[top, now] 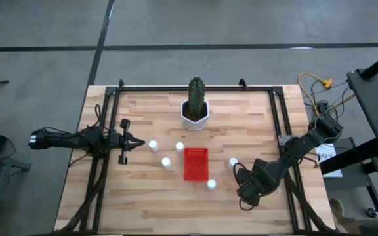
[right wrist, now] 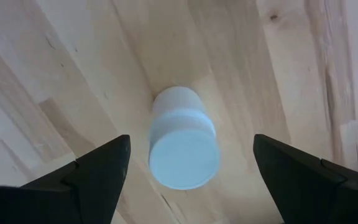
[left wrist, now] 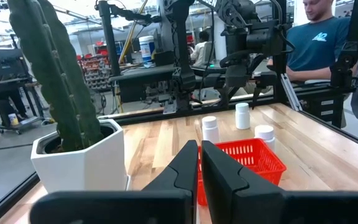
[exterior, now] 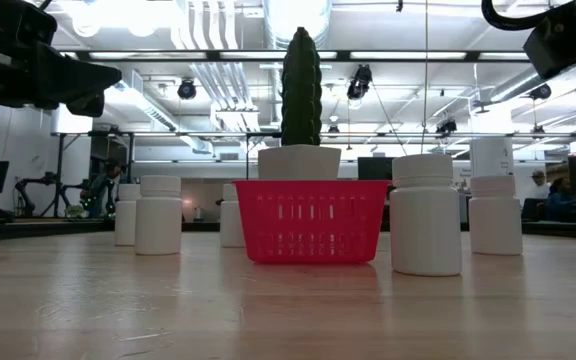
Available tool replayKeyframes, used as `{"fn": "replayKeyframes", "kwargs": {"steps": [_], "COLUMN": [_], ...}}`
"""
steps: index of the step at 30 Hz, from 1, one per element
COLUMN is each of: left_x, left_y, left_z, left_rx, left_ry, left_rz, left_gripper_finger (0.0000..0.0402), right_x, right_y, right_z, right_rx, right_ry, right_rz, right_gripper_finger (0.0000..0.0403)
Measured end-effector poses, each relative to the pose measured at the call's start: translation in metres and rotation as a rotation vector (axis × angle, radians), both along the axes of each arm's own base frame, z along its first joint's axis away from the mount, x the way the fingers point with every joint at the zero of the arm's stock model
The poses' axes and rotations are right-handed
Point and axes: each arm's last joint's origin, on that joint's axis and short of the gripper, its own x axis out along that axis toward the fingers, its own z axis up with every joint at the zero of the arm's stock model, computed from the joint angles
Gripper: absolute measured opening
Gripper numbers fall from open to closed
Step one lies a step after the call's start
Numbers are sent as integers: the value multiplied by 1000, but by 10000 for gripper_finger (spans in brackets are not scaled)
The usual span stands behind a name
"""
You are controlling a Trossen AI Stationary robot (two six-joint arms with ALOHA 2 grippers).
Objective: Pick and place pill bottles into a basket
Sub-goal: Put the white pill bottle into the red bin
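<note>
The red basket (top: 195, 164) stands at mid-table. Several white pill bottles stand upright on the wood around it, such as one to its left (top: 166, 162), one at its near right corner (top: 211, 185) and one to its right (top: 233, 161). My right gripper (top: 245, 187) hangs over the table right of the basket, pointing down. It is open, with one finger on either side of a further capped bottle (right wrist: 184, 146) below it and apart from it. My left gripper (top: 140, 141) waits at the left, level and shut (left wrist: 199, 149).
A tall cactus in a white pot (top: 194, 115) stands behind the basket near the far edge. A black frame (top: 195, 86) rims the table. A person in a blue shirt (left wrist: 328, 37) sits beyond the table's right side. Bare wood lies along the near edge.
</note>
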Motion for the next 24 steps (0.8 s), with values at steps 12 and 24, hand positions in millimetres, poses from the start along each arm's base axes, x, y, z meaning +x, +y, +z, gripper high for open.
{"fn": "replayKeyframes", "kwargs": {"steps": [12, 24], "left_x": [0, 0], "left_y": [0, 0], "left_z": [0, 0], "left_rx": [0, -1], "left_ry": [0, 0], "left_rz": [0, -1], "left_gripper_finger": [3, 3], "right_x": [-3, -12], "right_y": [5, 5], "right_z": [-2, -12], "right_rx": [4, -22], "right_ry": [-6, 14], "right_rz": [-6, -28], "right_gripper_finger": [329, 329]}}
